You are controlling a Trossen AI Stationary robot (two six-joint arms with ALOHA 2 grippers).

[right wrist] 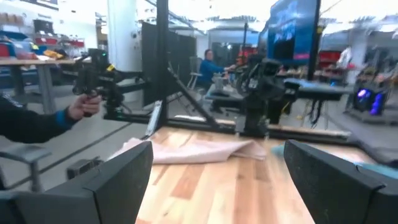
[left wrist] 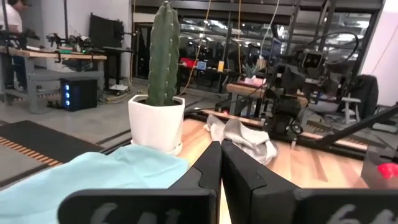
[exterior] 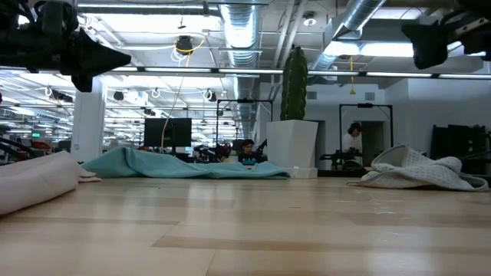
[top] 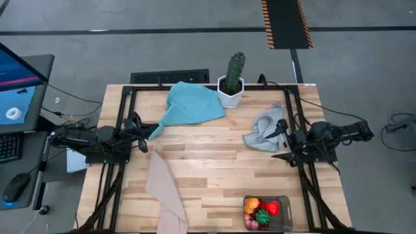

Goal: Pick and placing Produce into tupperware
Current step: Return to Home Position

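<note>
The tupperware (top: 266, 213), a dark grey tub, stands at the table's near right edge. Inside it lies the produce (top: 261, 212): red, orange and green pieces. One red piece (left wrist: 387, 169) shows at the edge of the left wrist view. My left gripper (top: 151, 132) (left wrist: 221, 152) hovers shut at the table's left side, pointing level toward the right, with nothing in it. My right gripper (top: 281, 142) (right wrist: 214, 162) hovers open at the right side, pointing level toward the left, its fingers wide apart and empty. Both show high above the table in the low view.
A cactus in a white pot (top: 233, 81) stands at the far edge. A teal cloth (top: 188, 104) lies far left, a grey cloth (top: 263, 133) just before my right gripper, a beige cloth (top: 166, 188) near left. A person's hand (right wrist: 84, 106) shows beyond the table.
</note>
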